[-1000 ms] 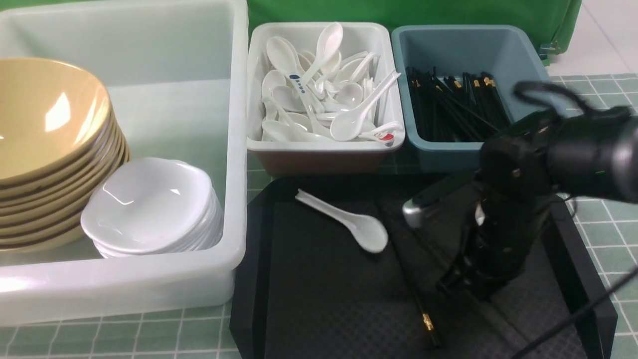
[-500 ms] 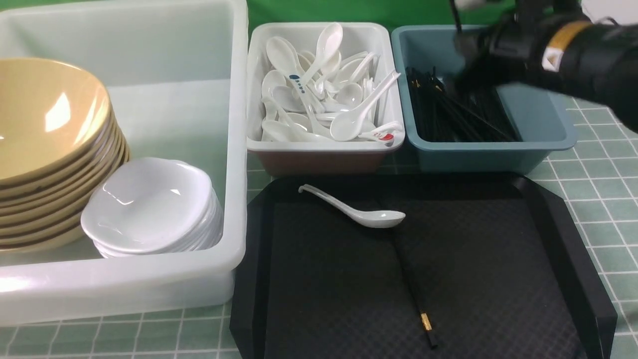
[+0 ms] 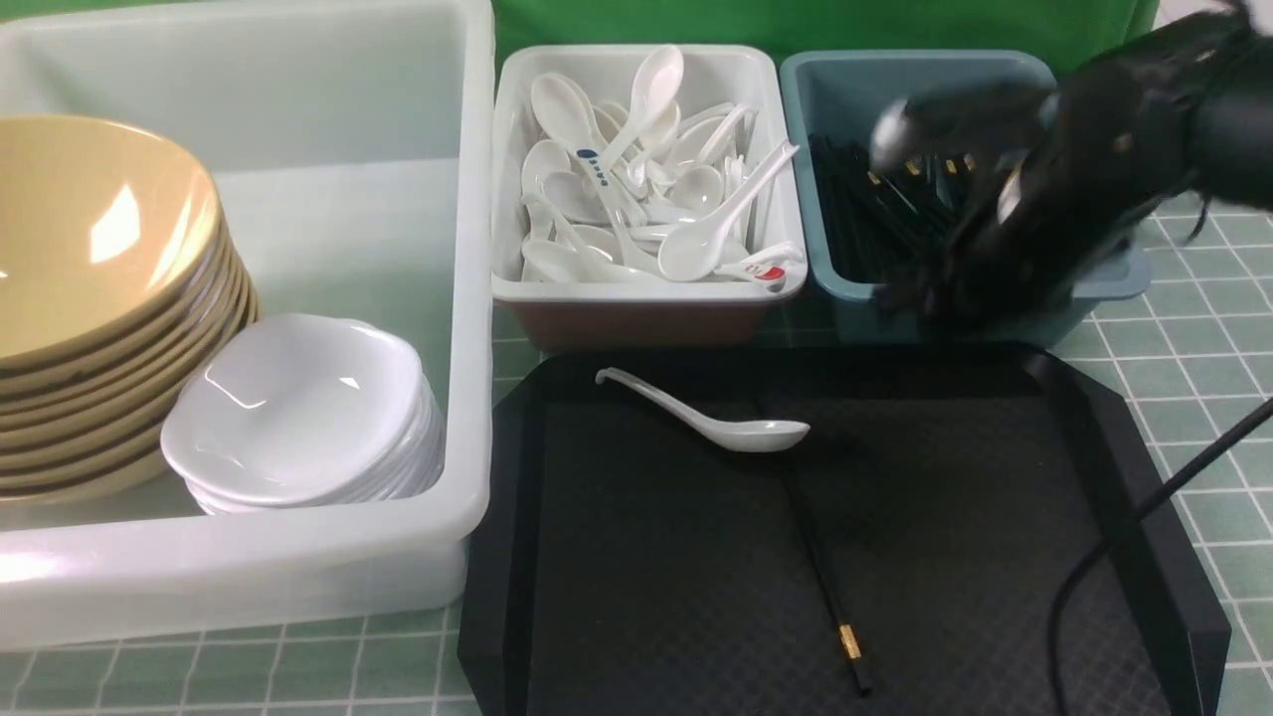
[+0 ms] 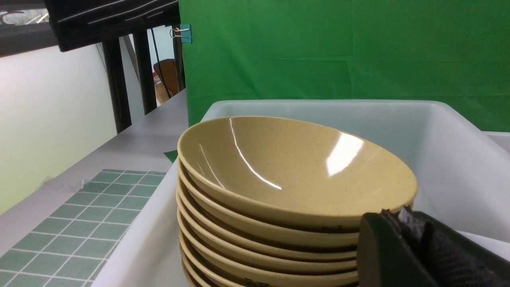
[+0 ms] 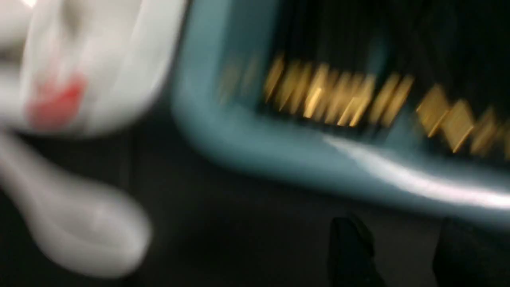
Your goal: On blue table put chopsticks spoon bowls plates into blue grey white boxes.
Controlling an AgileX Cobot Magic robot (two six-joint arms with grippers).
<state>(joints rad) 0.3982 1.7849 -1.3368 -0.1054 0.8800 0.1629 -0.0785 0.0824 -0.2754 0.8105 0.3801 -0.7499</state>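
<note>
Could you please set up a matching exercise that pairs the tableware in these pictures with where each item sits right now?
Things:
1 bowls
2 plates
3 loose spoon
4 bundled chopsticks

Places:
A on the black tray
B in the blue-grey bin
C in the large tub, leftmost stack
D in the large tub, stack on the side nearer the tray

Pairs: 1-C; 2-D; 3-A; 4-B

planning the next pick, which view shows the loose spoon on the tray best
The front view: the spoon lies sharp and whole on the black tray. The right wrist view catches it only as a motion-blurred white shape. The left wrist view misses it; bowls fill that picture.
</note>
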